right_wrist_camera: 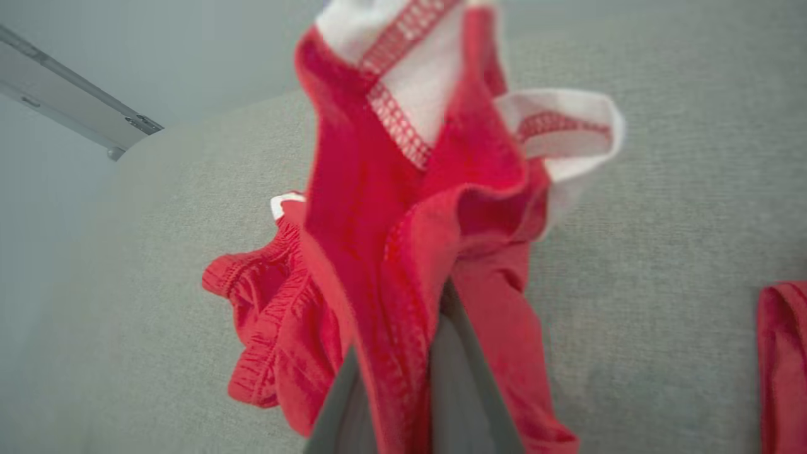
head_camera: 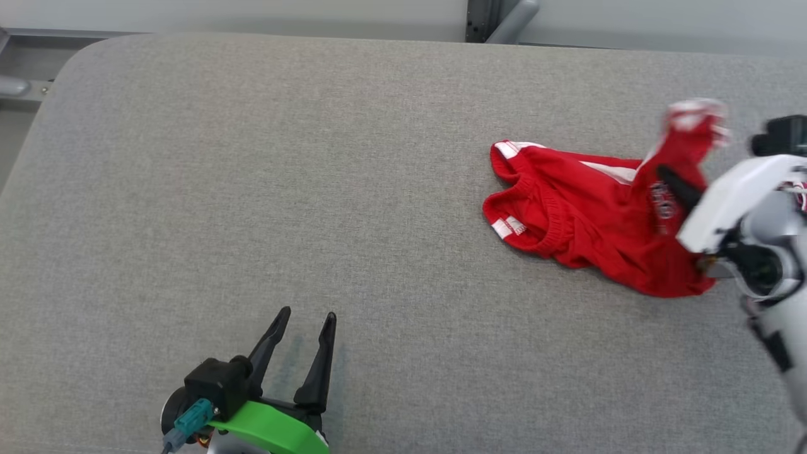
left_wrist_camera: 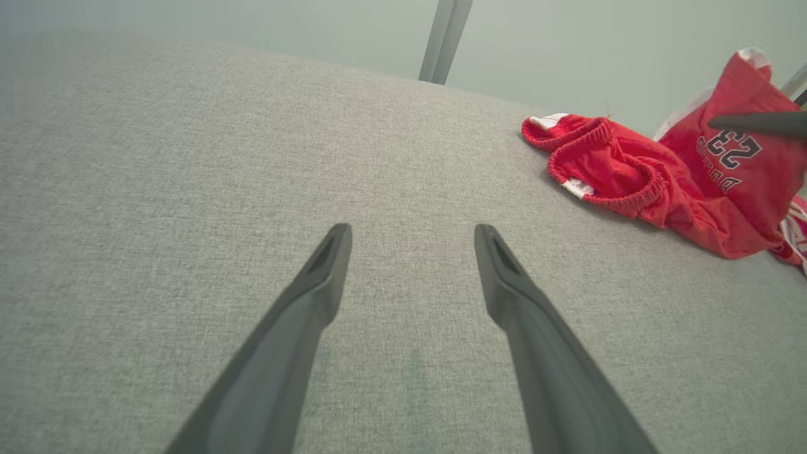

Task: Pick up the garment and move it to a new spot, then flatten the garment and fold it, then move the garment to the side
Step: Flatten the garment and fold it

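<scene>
At the right of the head view, the red garment (head_camera: 586, 214) lies crumpled on the grey fabric surface (head_camera: 252, 157), with its far-right end pulled up. The right gripper (head_camera: 669, 178) is clamped on that raised, white-trimmed end. At lower left, the left gripper (head_camera: 307, 318) has its fingers spread wide, holding nothing, well apart from the cloth.

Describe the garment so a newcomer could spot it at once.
On the wide grey fabric-covered table, look to the right side. There lies a crumpled pair of red jersey shorts with white side stripes, one end raised in the shut right claw. The elastic waistband and printed number 23 mark it out on the plain grey cloth.
</scene>
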